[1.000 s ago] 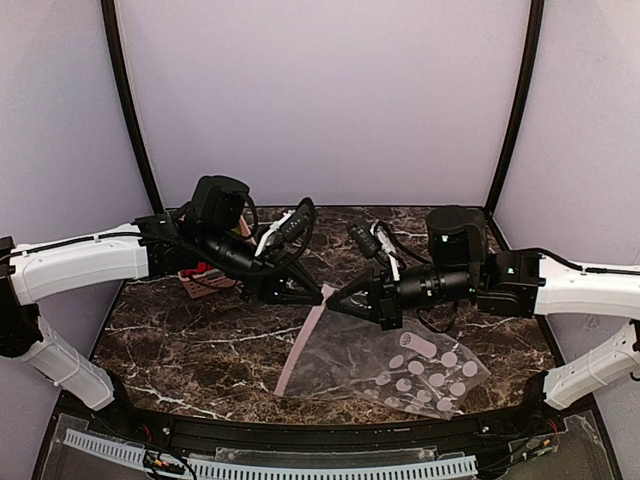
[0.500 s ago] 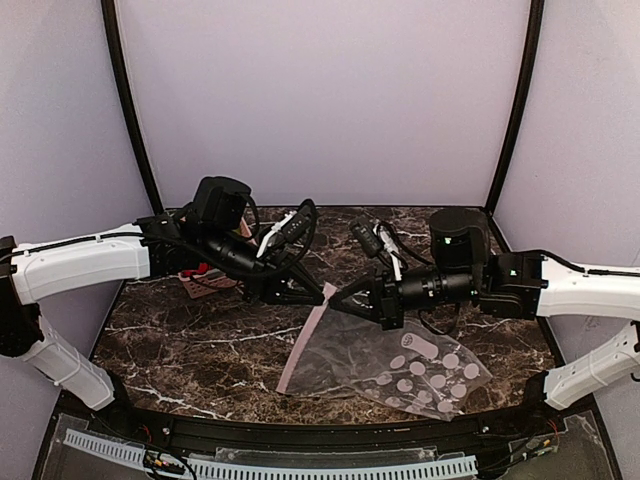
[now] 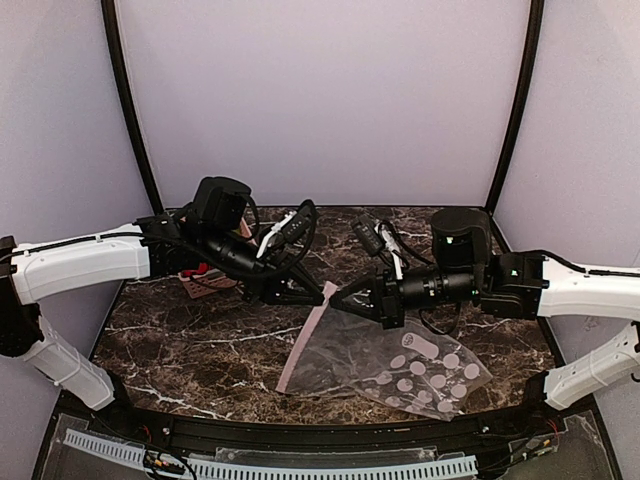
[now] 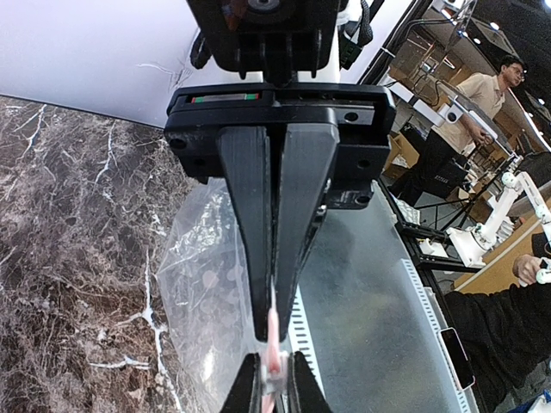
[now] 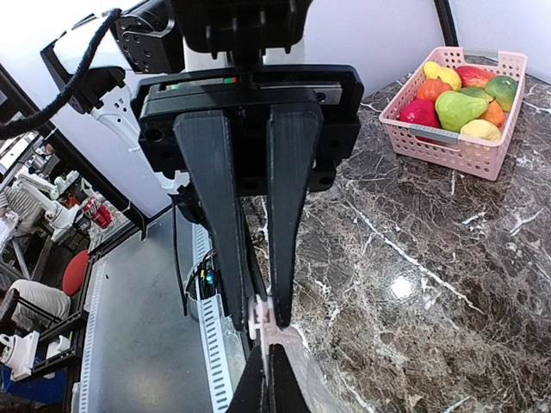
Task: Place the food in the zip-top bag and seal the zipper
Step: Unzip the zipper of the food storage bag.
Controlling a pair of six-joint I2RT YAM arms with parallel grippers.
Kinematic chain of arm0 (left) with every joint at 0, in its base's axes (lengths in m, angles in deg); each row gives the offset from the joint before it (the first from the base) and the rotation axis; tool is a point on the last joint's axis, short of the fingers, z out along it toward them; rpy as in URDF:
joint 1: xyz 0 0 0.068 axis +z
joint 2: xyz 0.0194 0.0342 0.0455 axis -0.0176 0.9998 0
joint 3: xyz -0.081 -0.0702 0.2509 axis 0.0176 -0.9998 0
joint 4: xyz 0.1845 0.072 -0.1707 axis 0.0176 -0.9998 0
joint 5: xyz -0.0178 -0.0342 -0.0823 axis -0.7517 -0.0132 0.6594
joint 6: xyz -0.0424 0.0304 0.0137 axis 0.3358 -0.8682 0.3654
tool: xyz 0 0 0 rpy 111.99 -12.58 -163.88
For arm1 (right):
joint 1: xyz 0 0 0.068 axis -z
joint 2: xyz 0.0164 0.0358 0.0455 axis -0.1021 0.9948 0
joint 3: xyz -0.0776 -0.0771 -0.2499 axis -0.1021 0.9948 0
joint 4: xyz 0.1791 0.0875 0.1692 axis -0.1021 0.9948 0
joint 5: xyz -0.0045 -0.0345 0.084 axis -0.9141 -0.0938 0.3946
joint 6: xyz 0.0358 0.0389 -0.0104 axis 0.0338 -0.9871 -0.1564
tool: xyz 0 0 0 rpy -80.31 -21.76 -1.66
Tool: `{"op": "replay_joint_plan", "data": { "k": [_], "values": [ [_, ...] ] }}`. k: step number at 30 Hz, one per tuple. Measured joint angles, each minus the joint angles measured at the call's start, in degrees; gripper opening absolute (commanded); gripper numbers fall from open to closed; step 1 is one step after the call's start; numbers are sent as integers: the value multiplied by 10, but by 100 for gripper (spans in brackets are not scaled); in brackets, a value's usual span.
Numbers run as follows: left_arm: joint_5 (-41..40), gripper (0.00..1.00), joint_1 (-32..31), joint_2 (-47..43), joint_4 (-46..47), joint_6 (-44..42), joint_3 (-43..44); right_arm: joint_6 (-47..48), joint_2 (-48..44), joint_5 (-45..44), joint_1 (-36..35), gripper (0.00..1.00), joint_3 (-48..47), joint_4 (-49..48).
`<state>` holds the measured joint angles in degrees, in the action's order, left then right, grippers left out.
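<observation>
Dark marble tabletop [image 3: 200,350] gives you open room near-left of the clear dotted plastic zip-top bag [image 3: 400,360], lying flat centre-right; the glossy toy fruits and vegetables [image 5: 456,107] sit in the pink slotted basket [image 5: 439,142], back left. Your left gripper [image 3: 318,296] and right gripper [image 3: 342,300] both pinch shut on the far end of the narrow pink zipper strip [image 3: 300,345]. You're likely opening the mouth, so anchor one side and draw the other toward the near rim.

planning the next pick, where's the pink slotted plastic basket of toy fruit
Right wrist view, upper right: the pink slotted plastic basket sits on the marble table; from above it is back left, under the left arm.
</observation>
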<state>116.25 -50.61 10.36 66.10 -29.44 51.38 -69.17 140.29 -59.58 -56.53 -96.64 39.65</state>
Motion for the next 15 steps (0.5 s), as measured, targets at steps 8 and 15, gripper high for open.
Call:
{"op": "replay_joint_plan", "data": {
  "k": [8,15],
  "values": [
    [-3,1,0,0,-3,0,0,-8,-5,-11,2,0,6,-10],
    [-5,1,0,0,-3,-3,0,-10,-8,-25,2,0,6,-12]
  ]
}}
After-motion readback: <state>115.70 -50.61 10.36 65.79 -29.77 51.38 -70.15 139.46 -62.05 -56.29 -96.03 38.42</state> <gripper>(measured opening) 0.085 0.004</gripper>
